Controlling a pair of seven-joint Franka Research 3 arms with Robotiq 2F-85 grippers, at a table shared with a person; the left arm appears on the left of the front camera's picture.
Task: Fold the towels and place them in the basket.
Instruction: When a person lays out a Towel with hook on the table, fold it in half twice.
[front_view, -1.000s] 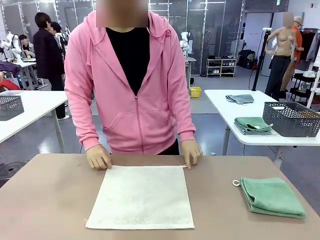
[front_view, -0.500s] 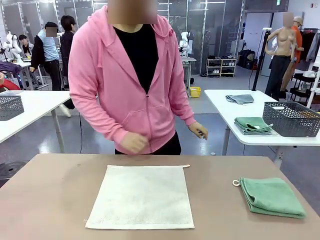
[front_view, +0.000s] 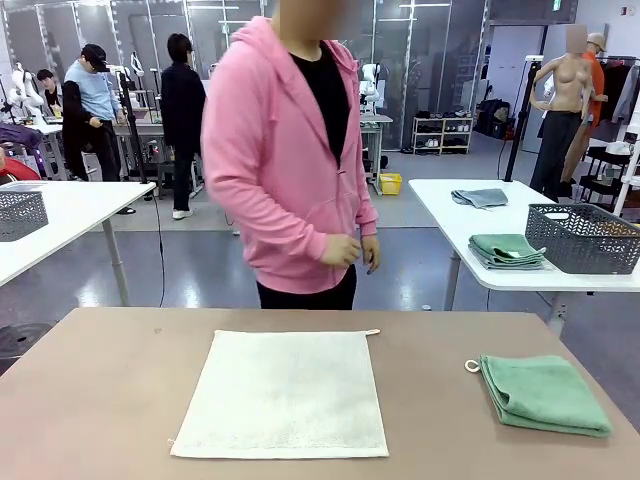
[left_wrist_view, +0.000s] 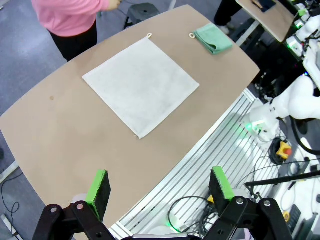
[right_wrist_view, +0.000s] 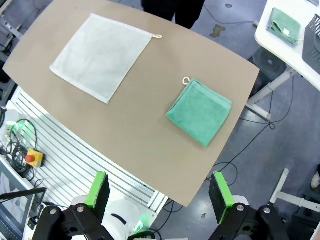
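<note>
Brown table (front_view: 100, 400), one cream towel (front_view: 285, 395) (spread flat), one green towel (front_view: 545, 393) folded

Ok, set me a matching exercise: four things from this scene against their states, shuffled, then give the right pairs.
1. cream-white towel
2. mint green towel
3. left gripper
4. person

A. folded
B. standing beyond the far edge of the table
C. spread flat
D. open and empty, up above the table

Pairs: 1-C, 2-A, 3-D, 4-B.
</note>
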